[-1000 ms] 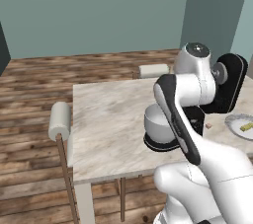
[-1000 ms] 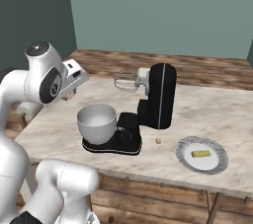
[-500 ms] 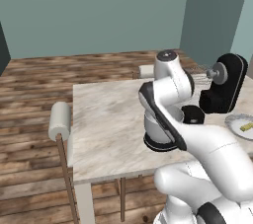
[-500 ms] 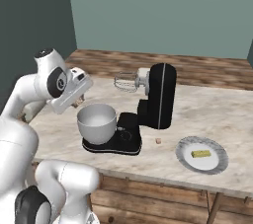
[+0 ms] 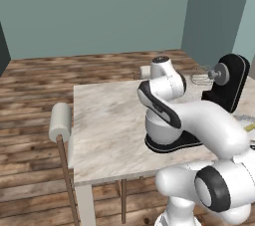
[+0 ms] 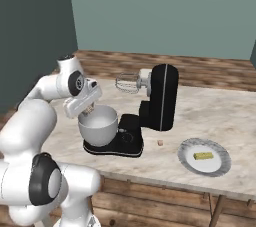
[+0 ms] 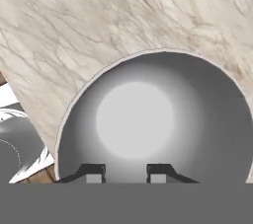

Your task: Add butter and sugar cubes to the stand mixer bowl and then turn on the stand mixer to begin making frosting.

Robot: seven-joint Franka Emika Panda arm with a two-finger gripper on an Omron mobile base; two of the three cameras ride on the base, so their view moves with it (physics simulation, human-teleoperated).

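Over the last second your arm has reached forward and come down over the stand mixer bowl (image 6: 99, 123), so your gripper (image 7: 122, 173) now hangs just above its rim. Looking down from the hand, you see the bowl's round silver-grey inside straight below, and it looks empty, with the two dark fingertips (image 7: 92, 172) standing close together at the near edge; they appear nearly closed, and no cube can be seen between them, though the tips are mostly cut off by the frame, so you cannot be sure whether something small is pinched there. From the right base camera, a small brownish speck shows at the gripper just over the bowl's near left rim, too small to name. The bowl sits on the flat base of the glossy black stand mixer (image 6: 162, 97), whose head is tilted up with the wire whisk (image 6: 128, 83) raised clear above the bowl. To the right, one small sugar cube (image 6: 160, 142) lies on the marble table (image 6: 210, 111) just beside the mixer base, and the butter (image 6: 204, 156) rests on a shallow plate (image 6: 220, 167) further right, well apart from the bowl. Judging from this, you are at the drop-off point, yet the butter and at least one cube remain outside, and the mixer is not yet switched on.
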